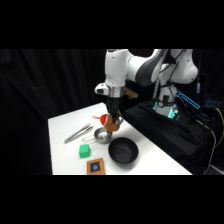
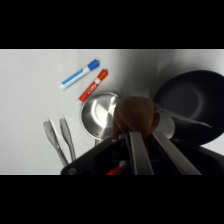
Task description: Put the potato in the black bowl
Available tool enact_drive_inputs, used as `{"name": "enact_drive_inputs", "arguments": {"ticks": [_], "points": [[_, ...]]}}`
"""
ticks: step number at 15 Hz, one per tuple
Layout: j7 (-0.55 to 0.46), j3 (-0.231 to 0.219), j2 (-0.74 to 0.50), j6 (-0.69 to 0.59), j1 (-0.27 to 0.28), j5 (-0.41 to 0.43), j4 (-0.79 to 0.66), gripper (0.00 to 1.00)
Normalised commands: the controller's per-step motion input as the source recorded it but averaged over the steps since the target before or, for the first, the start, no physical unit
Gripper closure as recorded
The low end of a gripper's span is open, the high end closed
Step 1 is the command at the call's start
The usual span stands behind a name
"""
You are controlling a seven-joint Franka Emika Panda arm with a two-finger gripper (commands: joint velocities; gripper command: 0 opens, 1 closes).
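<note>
The potato (image 2: 135,114), a rounded reddish-brown lump, hangs above the table with my gripper (image 2: 145,131) shut on it. In the side view the potato (image 1: 113,125) is held just over the silver bowl's right rim, with the gripper (image 1: 114,121) coming down from above. The black bowl (image 1: 123,151) stands on the table in front and to the right of the held potato, apart from it. In the wrist view the black bowl (image 2: 196,100) lies at the right, empty as far as it shows.
A small silver bowl (image 1: 102,135) sits directly left of the potato. Metal tongs (image 1: 78,133) lie further left. A green cube (image 1: 84,151) and a brown square block (image 1: 95,166) sit near the front edge. Blue marker (image 2: 80,74) and red marker (image 2: 93,85) lie beyond the silver bowl (image 2: 98,114).
</note>
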Motion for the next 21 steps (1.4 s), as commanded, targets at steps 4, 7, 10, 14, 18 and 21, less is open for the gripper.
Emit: {"name": "enact_drive_inputs", "arguments": {"ticks": [4, 7, 10, 14, 18, 21], "points": [[0.14, 0.211, -0.2, -0.01, 0.117, 0.066, -0.16, 0.94], [0.1, 0.145, -0.02, 0.06, 0.101, 0.085, -0.07, 0.94], [0.03, 0.071, 0.08, 0.19, 0.056, 0.073, -0.02, 0.95], [0.0, -0.014, 0.23, 0.37, 0.007, 0.01, 0.03, 0.96], [-0.04, -0.081, 0.23, 0.3, 0.002, -0.014, 0.07, 0.57], [-0.09, -0.1, 0.07, 0.14, 0.006, -0.008, 0.08, 0.31]]}}
